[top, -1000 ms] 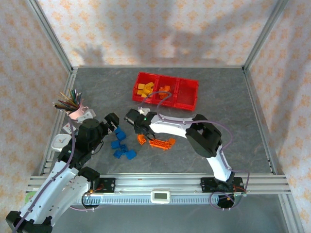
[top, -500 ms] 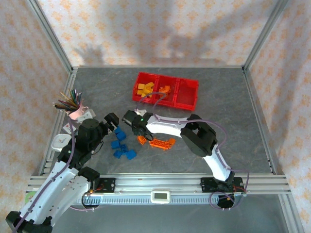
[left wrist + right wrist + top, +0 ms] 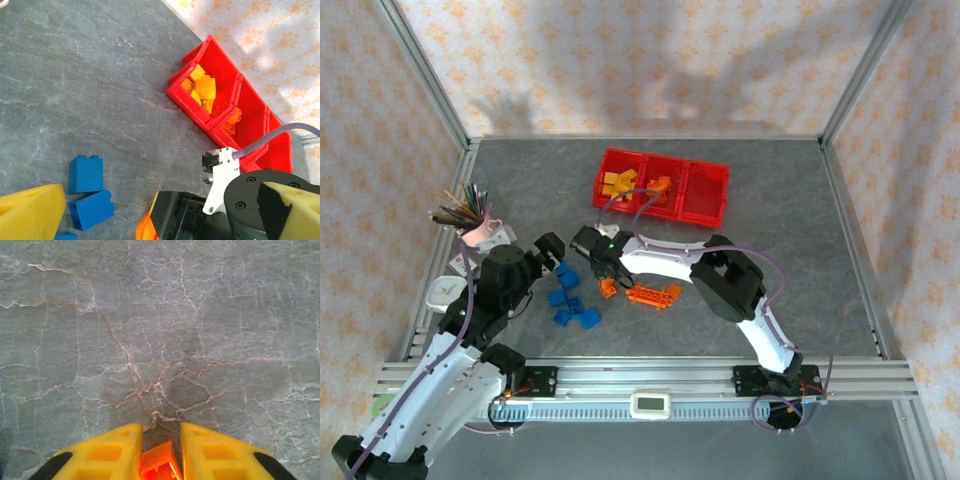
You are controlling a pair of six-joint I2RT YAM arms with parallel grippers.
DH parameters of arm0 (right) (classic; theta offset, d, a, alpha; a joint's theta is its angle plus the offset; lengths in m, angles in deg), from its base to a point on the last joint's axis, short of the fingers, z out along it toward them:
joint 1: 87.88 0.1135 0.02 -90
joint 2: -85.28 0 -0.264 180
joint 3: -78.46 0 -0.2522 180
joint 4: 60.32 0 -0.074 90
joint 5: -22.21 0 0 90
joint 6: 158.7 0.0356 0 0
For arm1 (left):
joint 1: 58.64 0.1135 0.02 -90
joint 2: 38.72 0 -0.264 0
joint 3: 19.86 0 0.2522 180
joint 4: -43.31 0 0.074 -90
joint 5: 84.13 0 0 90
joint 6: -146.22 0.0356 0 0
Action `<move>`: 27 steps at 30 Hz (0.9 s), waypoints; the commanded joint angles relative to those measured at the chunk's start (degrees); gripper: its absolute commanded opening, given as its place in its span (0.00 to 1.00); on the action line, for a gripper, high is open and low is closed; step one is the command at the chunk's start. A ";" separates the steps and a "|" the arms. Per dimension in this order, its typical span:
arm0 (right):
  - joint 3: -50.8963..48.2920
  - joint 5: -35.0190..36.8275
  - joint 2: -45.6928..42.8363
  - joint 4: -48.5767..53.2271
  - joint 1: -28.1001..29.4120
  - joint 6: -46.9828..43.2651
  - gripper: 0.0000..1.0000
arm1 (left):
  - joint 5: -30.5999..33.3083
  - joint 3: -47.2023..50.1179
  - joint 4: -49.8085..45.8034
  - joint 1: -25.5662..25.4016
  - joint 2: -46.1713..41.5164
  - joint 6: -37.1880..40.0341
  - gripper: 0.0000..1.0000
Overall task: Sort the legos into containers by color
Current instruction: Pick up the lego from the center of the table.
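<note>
Pickup of one orange brick (image 3: 159, 464).
The right gripper (image 3: 161, 437) is closing on the small orange brick, low over the table (image 3: 800, 260) near the middle, just left of the long orange plates (image 3: 654, 295). The left gripper (image 3: 553, 256) hangs wide apart with nothing in it, beside the blue bricks (image 3: 570, 300). Next, I think, the brick needs lifting and carrying to the far red containers (image 3: 708, 197), into the middle bin (the one with orange pieces (image 3: 659, 184) inside). It should clear the wall before the fingers let go.
</note>
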 commanded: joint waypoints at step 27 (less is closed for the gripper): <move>1.70 2.37 -9.06 2.72 -9.40 -4.29 0.16 | -1.76 -3.86 3.07 0.47 3.62 1.66 0.99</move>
